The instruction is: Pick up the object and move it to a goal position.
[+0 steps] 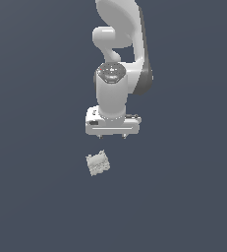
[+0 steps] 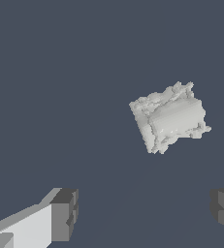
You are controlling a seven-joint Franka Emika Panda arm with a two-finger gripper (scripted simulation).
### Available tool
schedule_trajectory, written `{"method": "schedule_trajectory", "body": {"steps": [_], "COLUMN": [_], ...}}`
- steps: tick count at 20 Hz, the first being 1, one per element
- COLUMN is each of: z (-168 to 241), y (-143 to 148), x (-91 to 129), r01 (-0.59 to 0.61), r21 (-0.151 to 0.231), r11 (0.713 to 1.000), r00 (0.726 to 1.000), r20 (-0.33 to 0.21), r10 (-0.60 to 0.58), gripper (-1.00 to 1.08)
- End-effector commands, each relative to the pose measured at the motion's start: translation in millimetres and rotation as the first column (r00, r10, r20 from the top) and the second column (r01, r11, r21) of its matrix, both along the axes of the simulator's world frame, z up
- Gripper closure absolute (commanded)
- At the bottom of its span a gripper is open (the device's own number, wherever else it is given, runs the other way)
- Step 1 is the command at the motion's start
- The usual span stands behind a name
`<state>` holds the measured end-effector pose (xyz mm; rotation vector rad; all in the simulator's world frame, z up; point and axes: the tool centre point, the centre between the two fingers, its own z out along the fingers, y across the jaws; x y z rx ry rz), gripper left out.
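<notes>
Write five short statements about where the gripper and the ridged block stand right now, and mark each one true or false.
1. The gripper is shut on the block. False: its fingers stand apart with nothing between them.
2. The block lies on the dark surface, apart from the gripper. True.
3. In the exterior view the block sits toward that view's left of the gripper and below it in the picture. True.
4. In the wrist view the block lies between the two fingertips. False: it lies beyond them, off the line between them.
5. The block's edges run square with the gripper bar. False: the block is turned at an angle to it.
</notes>
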<state>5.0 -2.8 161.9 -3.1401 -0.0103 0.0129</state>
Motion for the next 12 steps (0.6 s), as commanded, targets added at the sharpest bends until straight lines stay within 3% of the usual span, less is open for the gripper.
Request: {"method": "schedule_trajectory", "body": {"steps": [1, 12], "z": [0.0, 8.0], "y": [0.0, 3.4], "x": [0.0, 1.0], "r01": [0.000, -0.023], "r21": [0.000, 0.013], "r11": [1.000, 1.000], "r00": [1.000, 1.000], "r20": [0.000, 0.017], "r10": [0.000, 0.023], "gripper": [-0.92, -0.92]}}
